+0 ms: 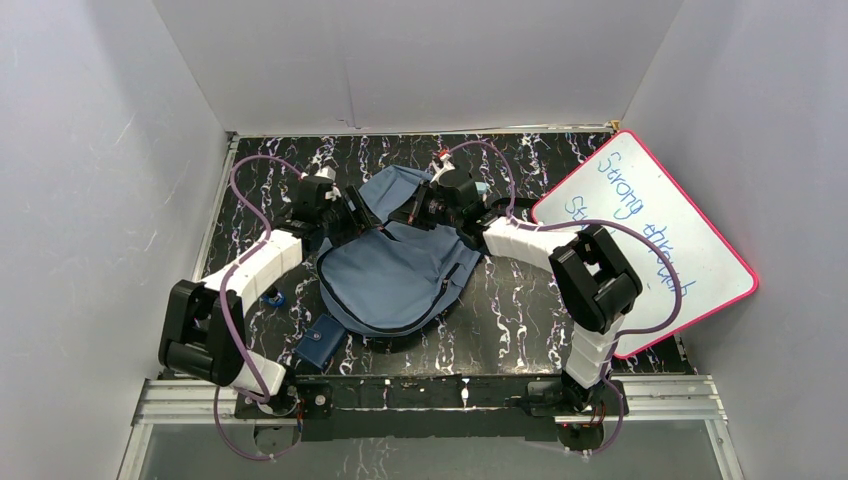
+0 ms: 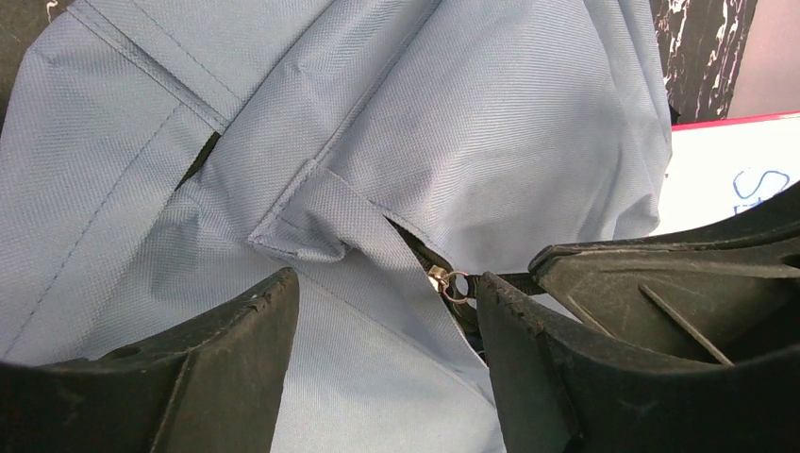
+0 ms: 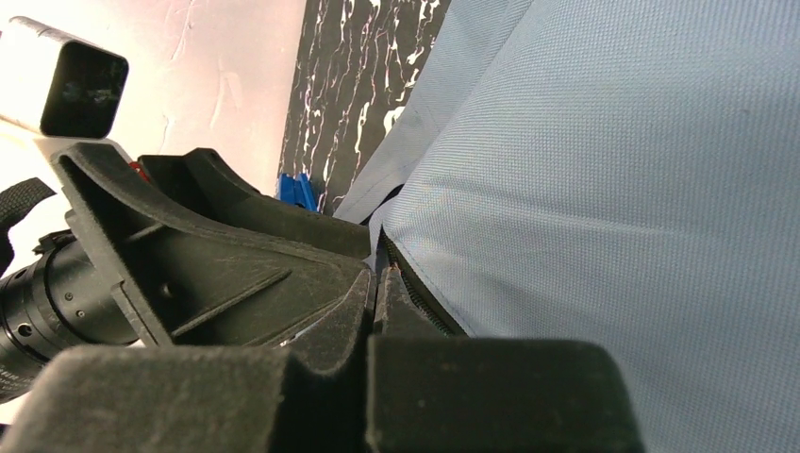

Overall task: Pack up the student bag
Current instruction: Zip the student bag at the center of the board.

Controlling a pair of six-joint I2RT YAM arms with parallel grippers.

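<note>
Student bag [image 1: 395,275] lies flat near the middle of the black, white-veined worktop [image 1: 520,310], its slate-blue front facing up and a black zip line curving down its right side. Left gripper [image 1: 352,215] is at the bag's upper left edge. In the left wrist view its fingers [image 2: 217,359] stand apart, with blue fabric in the gap. A small metal zip pull [image 2: 455,284] sits just beside the inner face of the right-hand finger; contact cannot be told. A folded seam of the bag runs diagonally above the gap. Right gripper [image 1: 420,212] is at the bag's upper edge, facing the left gripper across the top of the bag. In the right wrist view its fingers [image 3: 245,283] are pressed together with no gap between them. The bag's black zip edge [image 3: 415,288] runs down to where the fingers meet and passes behind the nearer one. Whether any fabric is nipped between them cannot be told. A small dark-blue pouch [image 1: 318,341] lies on the worktop at the bag's lower left corner, and a little blue item [image 1: 275,297] lies left of the bag near the left arm. A pink-rimmed whiteboard [image 1: 655,235] with blue handwriting leans at the right side, apart from the bag.
</note>
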